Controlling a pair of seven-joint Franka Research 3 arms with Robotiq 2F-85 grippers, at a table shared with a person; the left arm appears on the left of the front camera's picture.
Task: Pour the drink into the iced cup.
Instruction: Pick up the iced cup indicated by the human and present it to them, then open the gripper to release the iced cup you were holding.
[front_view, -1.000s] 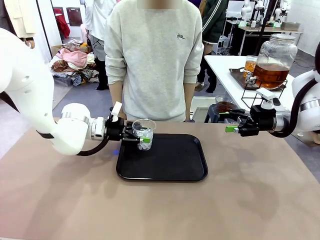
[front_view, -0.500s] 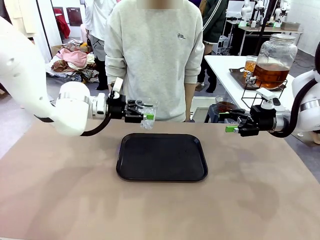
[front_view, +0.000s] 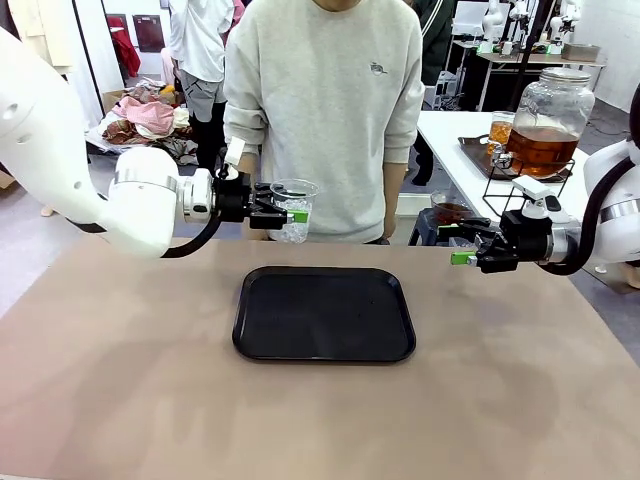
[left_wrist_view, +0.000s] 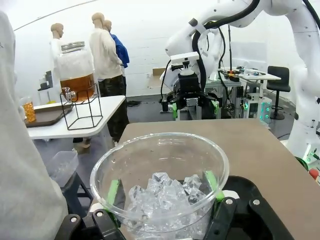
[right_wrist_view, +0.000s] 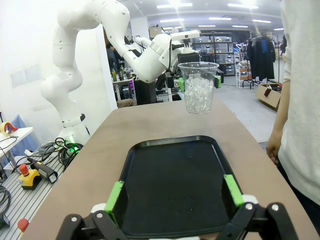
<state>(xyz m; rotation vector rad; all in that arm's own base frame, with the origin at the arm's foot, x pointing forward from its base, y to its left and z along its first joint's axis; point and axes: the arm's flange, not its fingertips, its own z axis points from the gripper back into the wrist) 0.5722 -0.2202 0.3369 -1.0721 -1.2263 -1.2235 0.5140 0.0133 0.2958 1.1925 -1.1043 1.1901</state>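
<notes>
L pincer (front_view: 283, 212) grips the iced cup (front_view: 292, 210), clear plastic w/ ice cubes inside, green pads on either side of its wall. Cup is held upright in the air above the far edge of the black tray (front_view: 324, 313), just in front of the person (front_view: 322, 110). R pincer (front_view: 458, 244) hangs over the bench (front_view: 120, 400) at the right, jaws wide apart, nothing betw. them. The drink (front_view: 541, 147), amber, sits in a big glass dispenser jar (front_view: 549, 115) on a wire stand on the white side table beyond.

Clear iced cup (front_view: 292, 212), black tray (front_view: 324, 313), amber drink (front_view: 541, 148), tan table (front_view: 150, 400).
</notes>
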